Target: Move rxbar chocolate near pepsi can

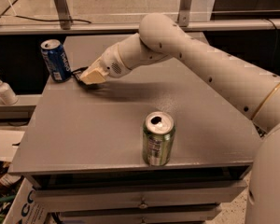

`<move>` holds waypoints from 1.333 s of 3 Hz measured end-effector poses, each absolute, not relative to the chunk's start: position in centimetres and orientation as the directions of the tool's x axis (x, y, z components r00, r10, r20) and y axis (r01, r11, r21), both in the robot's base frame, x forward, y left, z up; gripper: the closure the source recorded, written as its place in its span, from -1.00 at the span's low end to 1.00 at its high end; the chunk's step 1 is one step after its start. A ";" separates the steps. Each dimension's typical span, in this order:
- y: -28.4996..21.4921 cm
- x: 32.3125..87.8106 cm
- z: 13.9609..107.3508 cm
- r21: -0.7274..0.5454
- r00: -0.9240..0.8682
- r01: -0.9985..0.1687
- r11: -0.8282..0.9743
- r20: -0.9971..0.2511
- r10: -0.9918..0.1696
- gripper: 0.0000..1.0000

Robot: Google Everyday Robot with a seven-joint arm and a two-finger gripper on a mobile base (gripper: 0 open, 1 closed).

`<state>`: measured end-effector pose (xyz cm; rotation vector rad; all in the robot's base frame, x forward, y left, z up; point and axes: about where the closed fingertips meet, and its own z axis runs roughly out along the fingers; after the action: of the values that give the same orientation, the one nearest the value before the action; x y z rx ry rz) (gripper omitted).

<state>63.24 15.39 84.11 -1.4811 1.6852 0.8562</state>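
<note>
The blue pepsi can [56, 60] stands upright at the far left corner of the grey table [112, 125]. My gripper [86, 79] reaches in from the right and sits low over the table just right of the can. A small dark thing [79, 76], likely the rxbar chocolate in its black wrapper, shows at the gripper's tip, mostly hidden by the cream-coloured finger covers. It lies a short way from the can's base.
A green can [158, 138] with a silver top stands upright near the table's front edge. A white pump bottle [3, 90] sits on a lower ledge to the left. Drawers run under the table front. A rail and posts line the far side.
</note>
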 end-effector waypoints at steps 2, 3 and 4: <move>15.3 63.1 83.9 0.040 -0.089 -0.993 0.107 -0.857 -0.508 -1.00; 12.8 65.3 85.6 0.060 -0.128 -0.985 0.162 -0.882 -0.453 -1.00; 8.7 68.4 88.0 0.058 -0.151 -0.969 0.240 -0.908 -0.391 -1.00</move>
<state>68.36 8.74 88.00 -1.2736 1.6920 0.8864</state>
